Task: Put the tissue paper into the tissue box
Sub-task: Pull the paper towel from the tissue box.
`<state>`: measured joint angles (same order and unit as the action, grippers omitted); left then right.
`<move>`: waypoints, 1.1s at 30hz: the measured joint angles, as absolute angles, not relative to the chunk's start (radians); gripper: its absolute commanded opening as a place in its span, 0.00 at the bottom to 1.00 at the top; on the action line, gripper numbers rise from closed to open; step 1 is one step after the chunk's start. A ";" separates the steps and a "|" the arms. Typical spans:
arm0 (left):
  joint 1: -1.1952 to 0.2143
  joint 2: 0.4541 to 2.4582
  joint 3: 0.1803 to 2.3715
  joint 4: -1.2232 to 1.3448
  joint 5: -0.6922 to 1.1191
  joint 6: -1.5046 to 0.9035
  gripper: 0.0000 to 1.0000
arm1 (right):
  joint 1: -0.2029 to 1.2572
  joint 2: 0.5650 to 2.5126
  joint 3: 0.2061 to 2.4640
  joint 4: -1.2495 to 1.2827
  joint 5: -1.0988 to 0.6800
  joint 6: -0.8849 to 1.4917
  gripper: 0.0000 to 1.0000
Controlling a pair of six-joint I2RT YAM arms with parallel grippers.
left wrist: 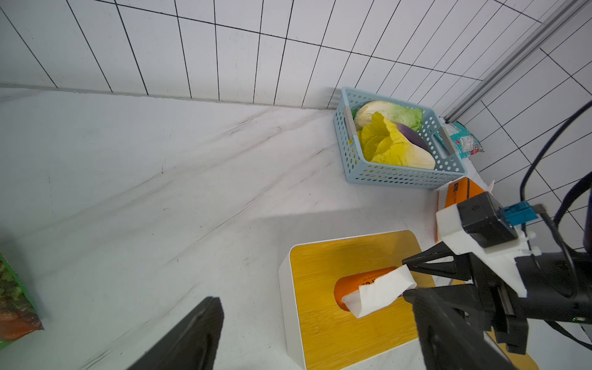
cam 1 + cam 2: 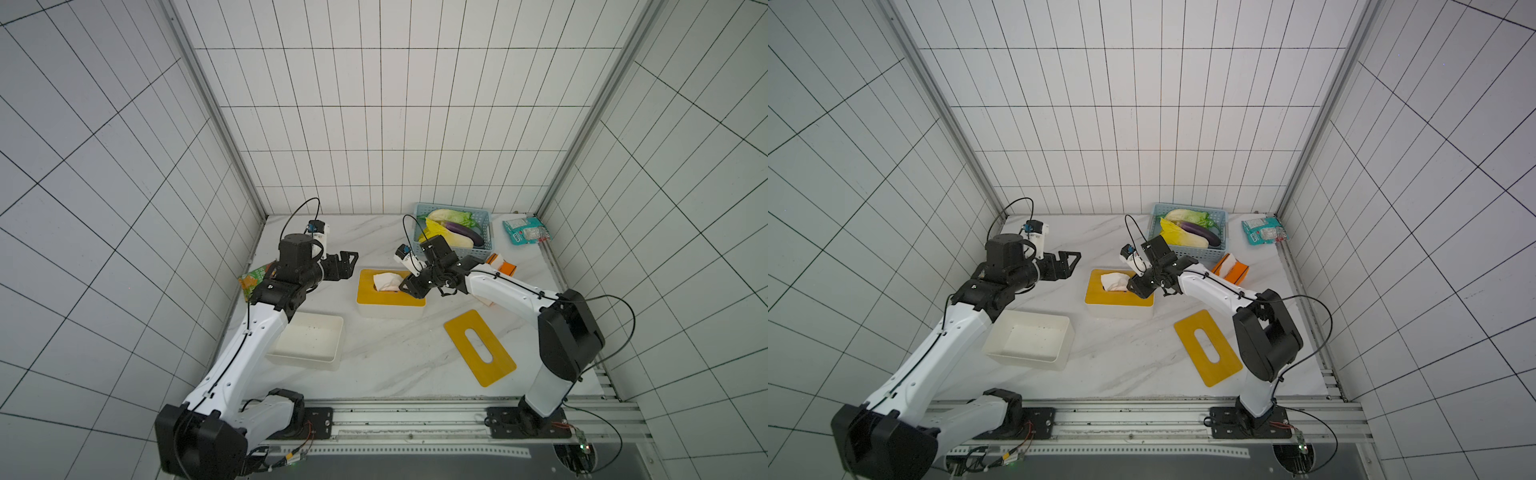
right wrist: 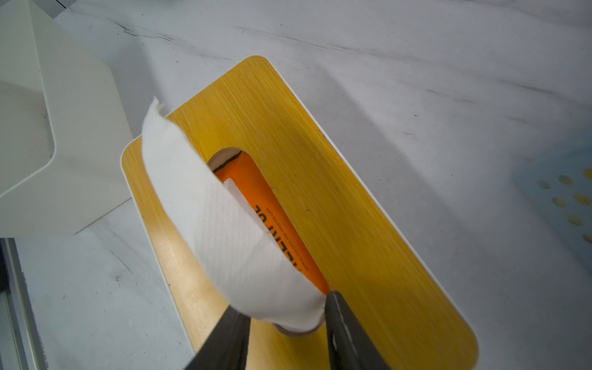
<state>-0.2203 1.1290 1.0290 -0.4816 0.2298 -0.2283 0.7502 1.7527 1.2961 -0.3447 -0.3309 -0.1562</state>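
The tissue box (image 2: 368, 293) (image 2: 1096, 295) is a white box with a yellow slotted lid, mid-table. White tissue paper (image 2: 385, 281) (image 2: 1113, 281) (image 1: 381, 291) (image 3: 224, 230) sticks up out of the slot, and an orange tissue pack (image 3: 272, 217) shows inside. My right gripper (image 2: 409, 287) (image 2: 1136, 286) (image 1: 407, 277) (image 3: 285, 304) reaches over the lid; its fingers are closing around the tissue's near end. My left gripper (image 2: 351, 266) (image 2: 1073, 266) (image 1: 317, 320) hangs open just left of the box, holding nothing.
An empty white box (image 2: 309, 340) stands front left, and a loose yellow slotted lid (image 2: 478, 347) lies front right. At the back right are a blue basket (image 2: 451, 206) of vegetables, an orange tissue pack (image 2: 503, 266) and a teal packet (image 2: 525, 230). A green snack bag (image 2: 253, 278) is at the left wall.
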 measured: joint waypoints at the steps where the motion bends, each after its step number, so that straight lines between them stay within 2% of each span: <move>1: -0.220 1.129 1.029 -0.482 0.230 -0.228 0.91 | 0.752 1.755 1.296 -0.341 -0.326 -0.153 0.23; 8: -0.220 1.129 1.029 -0.482 0.230 -0.228 0.91 | 0.754 1.758 1.297 -0.341 -0.302 -0.154 0.05; 18: -0.220 1.129 1.029 -0.482 0.233 -0.228 0.91 | 0.755 1.755 1.328 -0.368 -0.290 -0.191 0.05; 29: -0.220 1.131 1.029 -0.482 0.233 -0.228 0.91 | 0.765 1.728 1.350 -0.416 -0.271 -0.233 0.09; 33: -0.220 1.132 1.029 -0.482 0.233 -0.228 0.91 | 0.768 1.722 1.362 -0.427 -0.268 -0.252 0.17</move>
